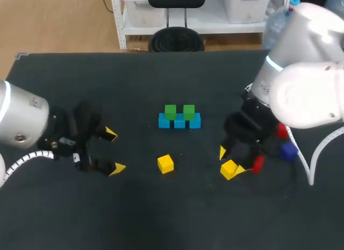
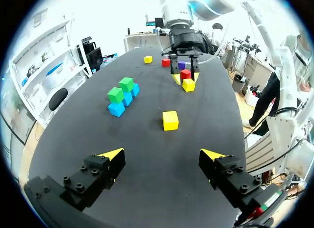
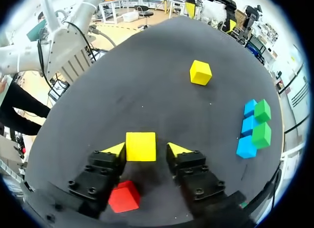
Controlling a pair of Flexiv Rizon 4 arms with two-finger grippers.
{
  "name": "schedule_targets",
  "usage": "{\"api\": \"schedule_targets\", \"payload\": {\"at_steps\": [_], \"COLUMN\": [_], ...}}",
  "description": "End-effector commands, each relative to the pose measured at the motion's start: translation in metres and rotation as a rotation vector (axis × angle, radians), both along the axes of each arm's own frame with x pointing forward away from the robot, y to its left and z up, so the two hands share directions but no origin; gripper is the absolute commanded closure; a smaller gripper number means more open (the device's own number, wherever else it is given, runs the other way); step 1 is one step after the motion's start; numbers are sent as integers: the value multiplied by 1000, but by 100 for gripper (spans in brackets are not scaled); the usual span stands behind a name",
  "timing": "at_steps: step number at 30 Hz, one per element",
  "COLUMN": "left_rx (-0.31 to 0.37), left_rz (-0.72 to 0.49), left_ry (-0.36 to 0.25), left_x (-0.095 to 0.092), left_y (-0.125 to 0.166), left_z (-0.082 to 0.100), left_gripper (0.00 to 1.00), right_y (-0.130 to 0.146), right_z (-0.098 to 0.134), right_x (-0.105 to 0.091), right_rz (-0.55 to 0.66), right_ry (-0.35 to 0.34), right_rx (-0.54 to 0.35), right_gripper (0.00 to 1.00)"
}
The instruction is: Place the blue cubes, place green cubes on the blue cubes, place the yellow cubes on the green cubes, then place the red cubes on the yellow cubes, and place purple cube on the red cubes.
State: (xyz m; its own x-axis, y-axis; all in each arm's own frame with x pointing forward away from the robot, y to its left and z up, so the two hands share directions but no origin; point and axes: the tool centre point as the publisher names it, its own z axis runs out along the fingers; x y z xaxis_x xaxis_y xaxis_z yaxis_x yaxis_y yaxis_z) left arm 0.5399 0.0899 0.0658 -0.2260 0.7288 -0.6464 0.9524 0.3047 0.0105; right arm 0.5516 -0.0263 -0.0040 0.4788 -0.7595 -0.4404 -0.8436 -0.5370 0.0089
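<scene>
Right gripper [image 3: 145, 150] is low over the near-right counter [image 1: 107, 78], jaws open a bit wider than a cube. Yellow cube [image 3: 141, 145] sits on the counter right between the jaws. One jaw looks to be against its side and a thin gap shows at the other, so there's no grip on it.

Red cube [image 3: 123, 197] is just right of that gripper, close beside one finger. Second red cube [image 1: 281, 130] and the purple cube [image 1: 288, 151] lie further right, partly hidden behind the right arm.

Mid-counter: three blue cubes [image 1: 180, 121] in a slightly spaced left-to-right row, two green cubes [image 1: 170, 111] on top of them, slightly apart from each other.

Second yellow cube [image 1: 165, 164] lies loose on the counter, nearer than the blue row, left of the right gripper and between the two grippers. Third yellow cube [image 2: 148, 59] is far right, beyond the red ones; it shows only in the left wrist view.

Left gripper [image 1: 114, 151] is at near left, jaws wide open, holding nothing, well apart from every cube.
</scene>
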Motion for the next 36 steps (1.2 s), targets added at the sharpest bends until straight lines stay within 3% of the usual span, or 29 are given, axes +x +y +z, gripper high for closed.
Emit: {"api": "schedule_targets", "payload": {"at_steps": [1,5,12,17,26,36], "left_rx": [-8,-8,-8,-8,-8,-8], "left_rz": [-2,-2,-2,-2,-2,-2], "left_ry": [-3,-3,-3,-3,-3,-3], "left_x": [-1,-1,-1,-1,-1,-1], "left_y": [2,2,2,2,2,2], "left_z": [-1,-1,-1,-1,-1,-1], "left_gripper": [0,0,0,0,0,0], "right_y": [0,-2,-6,-8,3,27], "right_z": [-3,-1,20,50,104,127], "right_x": [1,0,7,24,56,78], "right_rz": [-6,-22,-100,-243,-499,-656], "right_ry": [0,-11,-31,-58,-96,-137], "right_rx": [-3,-4,1,3,110,158], "right_gripper": [61,100,100,100,100,100]}}
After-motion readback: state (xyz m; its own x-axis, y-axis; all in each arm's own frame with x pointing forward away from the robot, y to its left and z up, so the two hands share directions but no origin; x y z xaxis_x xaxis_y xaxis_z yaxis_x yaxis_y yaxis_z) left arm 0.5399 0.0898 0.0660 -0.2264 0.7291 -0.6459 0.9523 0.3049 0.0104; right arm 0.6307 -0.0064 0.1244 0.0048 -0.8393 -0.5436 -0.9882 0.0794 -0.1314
